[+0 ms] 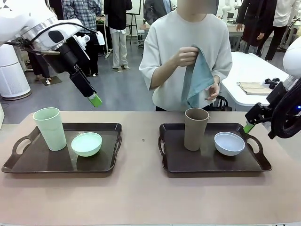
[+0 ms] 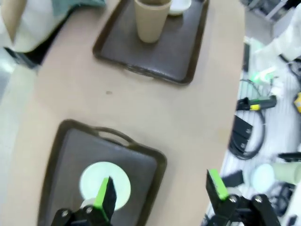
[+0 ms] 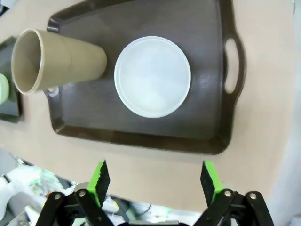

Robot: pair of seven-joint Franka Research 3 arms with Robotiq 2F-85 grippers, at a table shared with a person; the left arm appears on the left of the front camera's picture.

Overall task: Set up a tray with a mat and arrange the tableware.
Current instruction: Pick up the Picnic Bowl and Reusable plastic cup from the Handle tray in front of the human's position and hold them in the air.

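Both grippers hang wide open and empty, the left gripper [image 1: 94,100] raised over the left tray's [image 1: 28,165] 1 o'clock side, the right gripper [image 3: 154,176] near the right tray's [image 1: 207,162] 2 o'clock corner. The mint cup [image 1: 50,128] stands at 9 o'clock of the mint bowl [image 1: 86,143], and the tan cup [image 1: 196,128] at 9 o'clock of the white bowl [image 1: 229,143]. At 12 o'clock beyond the right tray, the person [image 1: 164,47] holds up a teal mat [image 1: 197,80].

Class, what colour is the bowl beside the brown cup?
The bowl is white; right wrist view.
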